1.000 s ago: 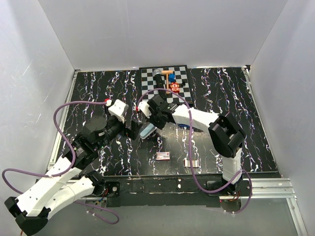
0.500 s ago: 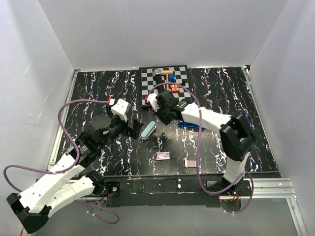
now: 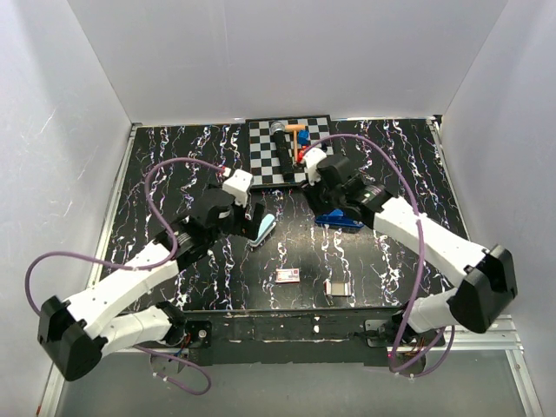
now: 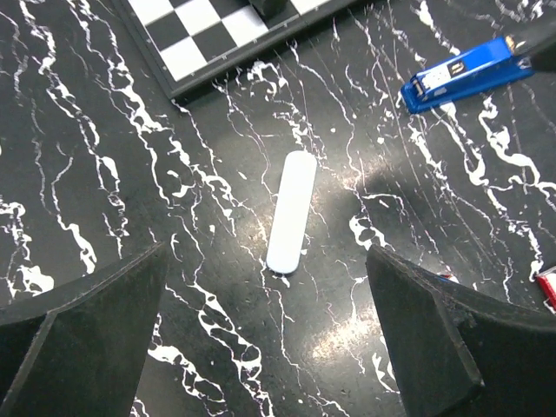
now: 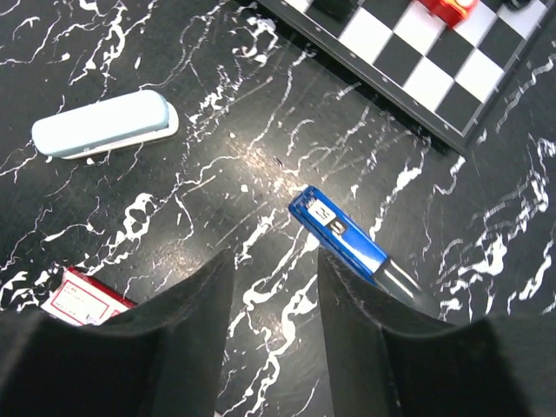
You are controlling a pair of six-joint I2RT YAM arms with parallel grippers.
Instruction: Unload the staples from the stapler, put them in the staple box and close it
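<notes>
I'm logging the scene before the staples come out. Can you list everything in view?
stapler: one, bright blue, lying on the table right of centre
oblong case: one, pale blue, lying mid-table, left of the stapler
flat box: one, white and red, towards the near edge
small metal piece: one, silvery, right of the flat box
checkerboard: one, black and white, far centre
small toys: several, red, blue, orange and dark grey, on the checkerboard
table: one, black with white veins
left gripper: one, black, open, over the oblong case
right gripper: one, black, open and empty, above the stapler
</notes>
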